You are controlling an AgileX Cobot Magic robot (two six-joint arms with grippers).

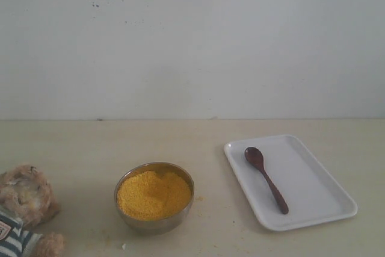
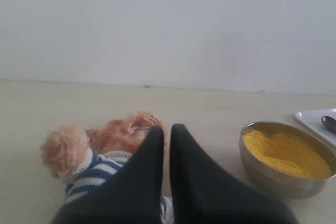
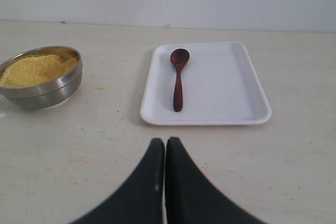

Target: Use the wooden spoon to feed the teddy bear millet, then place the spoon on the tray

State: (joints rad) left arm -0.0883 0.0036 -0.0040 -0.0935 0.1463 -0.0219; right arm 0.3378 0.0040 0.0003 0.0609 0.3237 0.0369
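Observation:
The teddy bear (image 1: 24, 209) lies at the table's near left edge, partly cut off; in the left wrist view the teddy bear (image 2: 100, 150) lies on its back right under my left gripper (image 2: 166, 128), which is shut and empty. The millet (image 1: 154, 194) fills a steel bowl (image 1: 150, 224) in the middle. The wooden spoon (image 1: 265, 179) rests on the white tray (image 1: 325, 197) at the right. My right gripper (image 3: 164, 142) is shut and empty, hovering short of the tray (image 3: 226, 87) and the spoon (image 3: 178, 80). Neither gripper shows in the exterior view.
A few millet grains are scattered on the table (image 3: 79, 145) around the bowl (image 3: 47, 90). A plain white wall (image 1: 192, 40) stands behind the table's far edge.

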